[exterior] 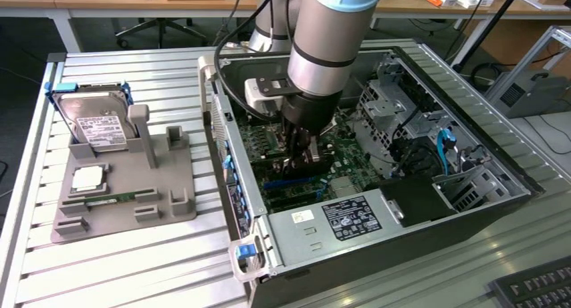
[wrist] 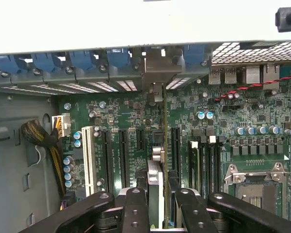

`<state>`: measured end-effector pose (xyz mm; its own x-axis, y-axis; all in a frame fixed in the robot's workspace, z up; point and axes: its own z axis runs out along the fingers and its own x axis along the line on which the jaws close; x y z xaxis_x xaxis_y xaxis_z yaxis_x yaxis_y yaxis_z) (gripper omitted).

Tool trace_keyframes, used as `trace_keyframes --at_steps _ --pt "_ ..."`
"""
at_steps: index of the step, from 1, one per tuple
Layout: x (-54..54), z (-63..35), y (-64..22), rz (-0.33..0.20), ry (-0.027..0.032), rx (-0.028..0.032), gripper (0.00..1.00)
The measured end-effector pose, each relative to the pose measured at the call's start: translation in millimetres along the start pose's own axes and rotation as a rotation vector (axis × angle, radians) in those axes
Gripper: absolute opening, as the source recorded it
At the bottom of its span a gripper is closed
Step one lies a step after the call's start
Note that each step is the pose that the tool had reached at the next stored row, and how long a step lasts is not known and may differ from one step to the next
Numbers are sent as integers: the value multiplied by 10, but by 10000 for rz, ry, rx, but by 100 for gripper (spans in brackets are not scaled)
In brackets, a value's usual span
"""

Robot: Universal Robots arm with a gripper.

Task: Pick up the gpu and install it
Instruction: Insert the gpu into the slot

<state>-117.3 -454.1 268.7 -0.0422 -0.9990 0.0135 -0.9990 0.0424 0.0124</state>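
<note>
Wrist view: I have the gpu (wrist: 157,194) edge-on between the closed pincer (wrist: 157,204) fingers, standing upright over the motherboard (wrist: 223,116) slots, its bracket end toward the rear slot covers. By my reading, pickup is done; full seating I cannot confirm. In the exterior view, the pincer (exterior: 303,162) is deep inside the computer case (exterior: 464,208) on the tabletop (exterior: 134,268).

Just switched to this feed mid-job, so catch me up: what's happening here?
The arm has reached down into the open computer case, and its gripper is shut on the gpu, held edge-on over the motherboard and lined up with the expansion slots, its bracket end by the case's rear wall. On the grey parts stand outside the case sit the hard drive and a memory stick.
</note>
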Motion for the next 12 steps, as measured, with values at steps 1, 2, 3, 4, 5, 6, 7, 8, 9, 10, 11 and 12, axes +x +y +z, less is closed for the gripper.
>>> trace_keyframes --at_steps 1,2,3,4,5,6,7,8,9,10,11,12 --pt "0 7 2 2 0 0 27" --pt "0 14 6 3 1 0 27" --pt "1 18 10 5 4 -2 27" --pt "1 23 14 7 5 -3 27" --pt "1 28 17 8 1 0 27" --pt "0 33 21 9 -3 1 27" --pt "1 34 27 9 -1 0 27" --pt "1 35 30 10 0 -1 27" --pt "1 35 30 9 0 -1 27" --pt "1 35 30 9 0 -1 27" --pt "1 35 30 9 -2 -1 27" --pt "1 36 30 9 -2 0 27"
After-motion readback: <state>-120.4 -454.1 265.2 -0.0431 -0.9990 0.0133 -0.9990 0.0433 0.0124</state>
